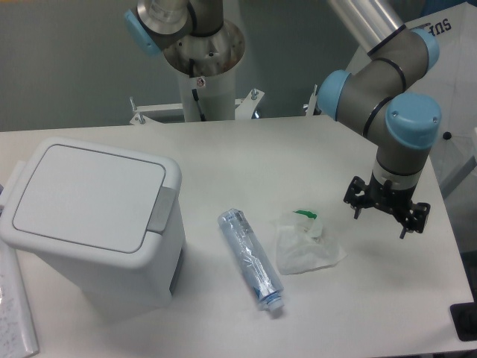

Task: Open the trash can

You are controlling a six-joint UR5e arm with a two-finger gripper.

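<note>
White trash can (93, 224) with lid shut, contents hidden, gripper (386, 209) well apart, fingers spread, holding nothing

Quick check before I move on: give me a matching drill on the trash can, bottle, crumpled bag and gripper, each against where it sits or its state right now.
Things:
1. trash can
2. plastic bottle
3. crumpled clear bag
4. gripper

Places or states:
A. lying flat on the table, cap end toward the camera
B. above the table's right side, holding nothing
C. at the left, lid shut
D. between the bottle and the arm, with a green bit at its top

Pairs: 1-C, 2-A, 3-D, 4-B
</note>
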